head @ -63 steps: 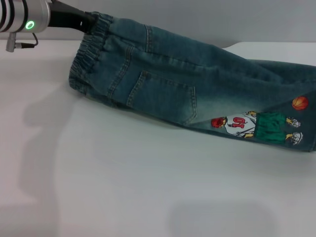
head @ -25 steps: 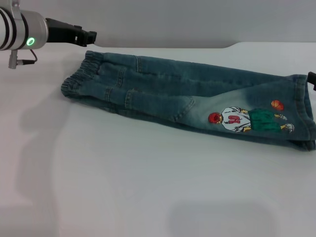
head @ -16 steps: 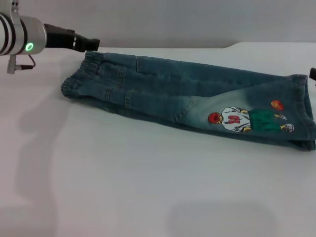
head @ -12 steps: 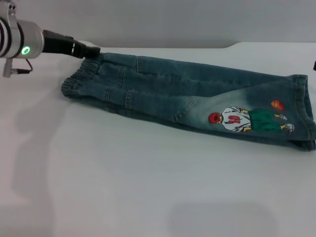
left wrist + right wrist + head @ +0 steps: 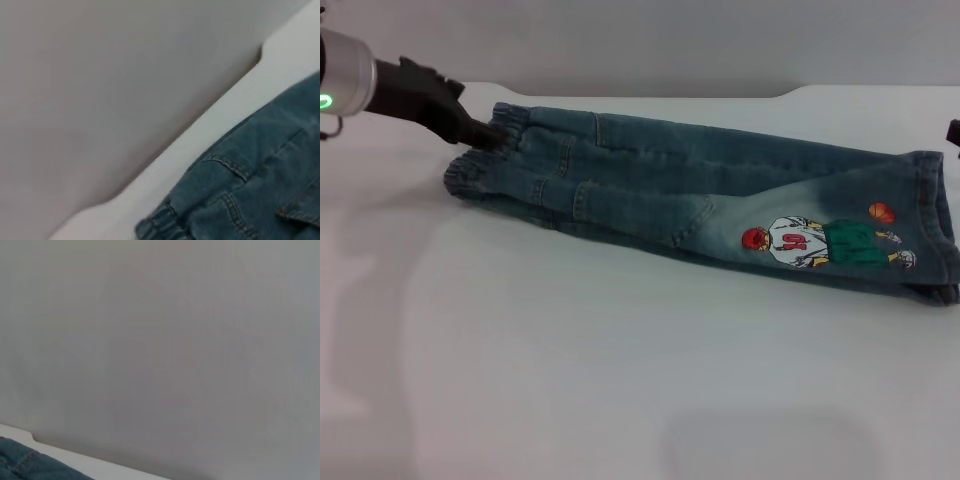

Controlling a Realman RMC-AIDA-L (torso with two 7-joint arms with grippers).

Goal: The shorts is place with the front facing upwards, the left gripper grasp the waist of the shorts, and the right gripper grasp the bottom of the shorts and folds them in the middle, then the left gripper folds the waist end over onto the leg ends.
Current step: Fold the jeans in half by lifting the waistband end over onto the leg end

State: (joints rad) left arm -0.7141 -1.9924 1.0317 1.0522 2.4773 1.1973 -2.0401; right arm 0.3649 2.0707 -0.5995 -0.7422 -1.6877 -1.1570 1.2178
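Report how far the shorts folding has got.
Done: the shorts lie flat on the white table, already folded lengthwise, cartoon print up. Now: the left gripper is at the elastic waist end. The right gripper sits at the frame edge near the leg ends. Left: folding the waist end over onto the leg ends.

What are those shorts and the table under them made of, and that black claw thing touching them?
The shorts look like washed blue-green denim: visible twill, double stitching, a faded patch and a gathered elastic waistband.

The table seems a smooth, matte white board, perhaps laminate; hard to say.

The left gripper, at the waistband, looks like matte black plastic or coated metal.
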